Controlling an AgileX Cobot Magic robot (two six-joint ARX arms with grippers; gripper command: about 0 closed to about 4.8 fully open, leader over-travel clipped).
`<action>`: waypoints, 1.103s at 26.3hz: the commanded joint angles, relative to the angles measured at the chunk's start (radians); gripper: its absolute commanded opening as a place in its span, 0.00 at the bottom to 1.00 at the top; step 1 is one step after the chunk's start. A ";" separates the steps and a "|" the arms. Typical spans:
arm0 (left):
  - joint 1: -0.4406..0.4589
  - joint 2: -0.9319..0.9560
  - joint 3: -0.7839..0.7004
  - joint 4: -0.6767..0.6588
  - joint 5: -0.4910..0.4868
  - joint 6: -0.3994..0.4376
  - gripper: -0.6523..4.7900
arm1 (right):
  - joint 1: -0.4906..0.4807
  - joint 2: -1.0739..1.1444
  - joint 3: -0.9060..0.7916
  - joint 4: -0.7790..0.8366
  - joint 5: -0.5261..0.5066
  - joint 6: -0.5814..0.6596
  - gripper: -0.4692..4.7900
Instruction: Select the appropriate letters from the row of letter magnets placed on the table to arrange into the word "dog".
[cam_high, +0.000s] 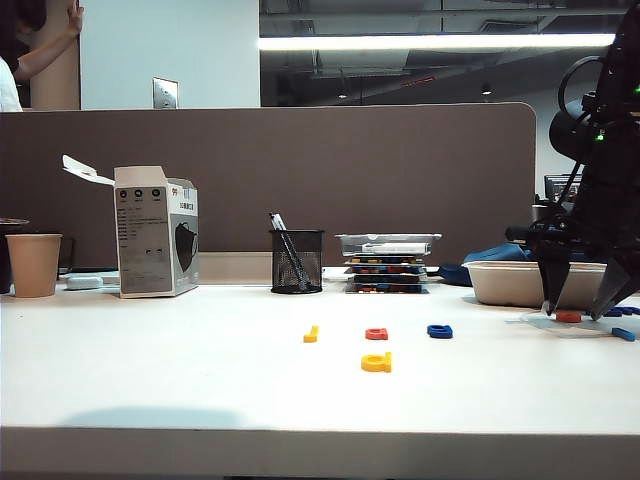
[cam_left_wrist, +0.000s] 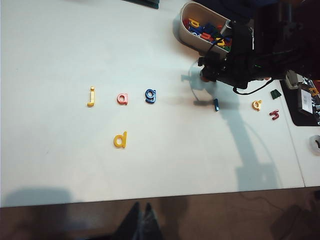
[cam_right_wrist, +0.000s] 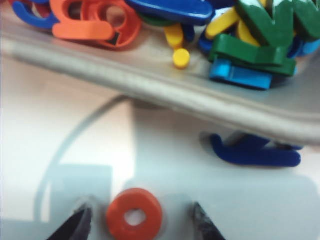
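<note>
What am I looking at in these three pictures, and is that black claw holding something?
It is a two-armed table robot. One picture comes from a camera facing the white table; the other two come from cameras on the arms' wrists.

The right claw stands at the table's right end, beside a tub of spare letters. Its own camera looks straight down: its open fingers flank the red-orange ring "o", which lies on the table, not yet gripped.

The left claw shows only as dark, blurred tips at the bottom of its own picture; its camera looks over the table from above. It shows the yellow "d" set in front of a row: a yellow stick letter, a squarish red-orange letter and the dark blue "g".
</note>
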 joint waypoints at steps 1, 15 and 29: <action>-0.002 -0.002 0.001 0.002 -0.007 0.001 0.11 | -0.001 0.007 -0.005 -0.078 -0.006 -0.003 0.57; -0.002 -0.002 0.001 0.003 -0.007 0.001 0.11 | 0.006 0.007 -0.005 -0.091 -0.006 -0.034 0.47; -0.002 -0.002 0.001 0.002 -0.007 0.001 0.11 | 0.010 0.008 -0.005 -0.041 -0.006 -0.033 0.33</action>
